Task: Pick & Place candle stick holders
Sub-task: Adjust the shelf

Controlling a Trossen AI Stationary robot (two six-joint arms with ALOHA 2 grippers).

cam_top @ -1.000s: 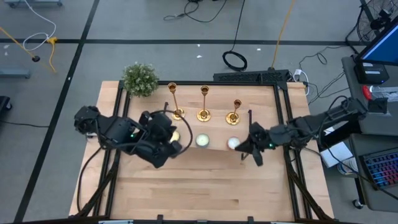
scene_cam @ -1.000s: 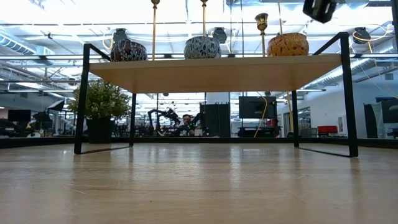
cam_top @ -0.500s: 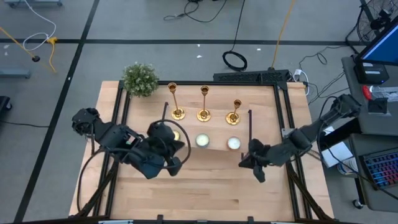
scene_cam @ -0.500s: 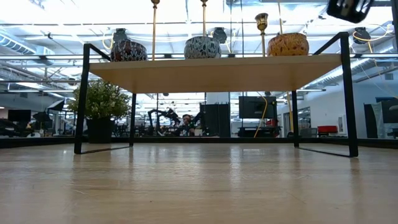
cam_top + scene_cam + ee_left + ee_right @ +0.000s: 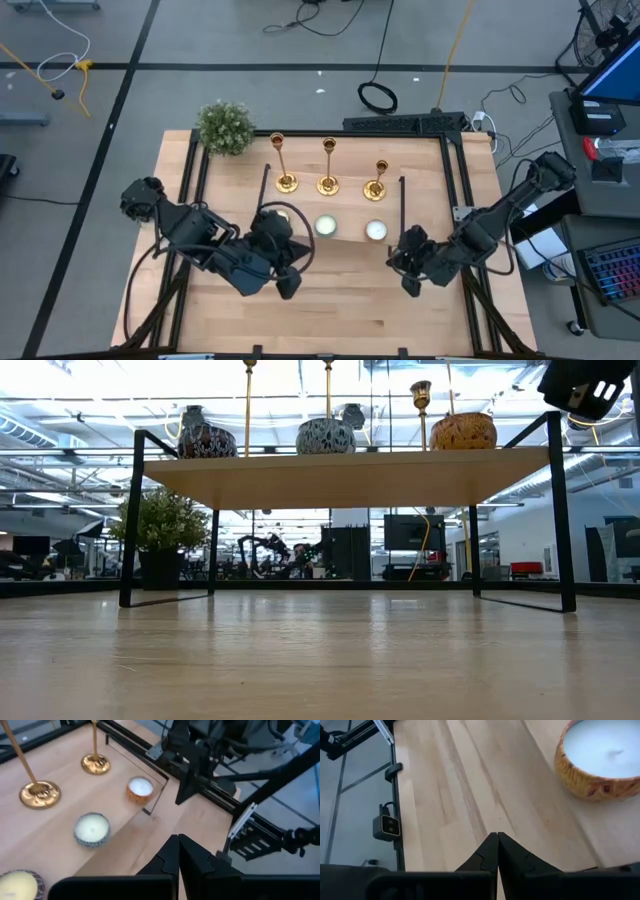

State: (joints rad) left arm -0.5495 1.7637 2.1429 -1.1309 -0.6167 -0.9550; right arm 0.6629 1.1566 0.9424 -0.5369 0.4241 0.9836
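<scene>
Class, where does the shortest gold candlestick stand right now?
In the high view, the shortest candlestick stands rightmost in the row on the shelf, behind the right-hand candle.

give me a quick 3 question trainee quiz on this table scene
1. How many candle stick holders stand on the shelf?
2. True or false: the left gripper holds a candle stick holder.
3. Which sits at the shelf's left end: A) a potted plant, B) a book?

Key:
1. Three, in a row behind three candles.
2. False; it is shut on nothing, as is the right gripper.
3. A.
</scene>
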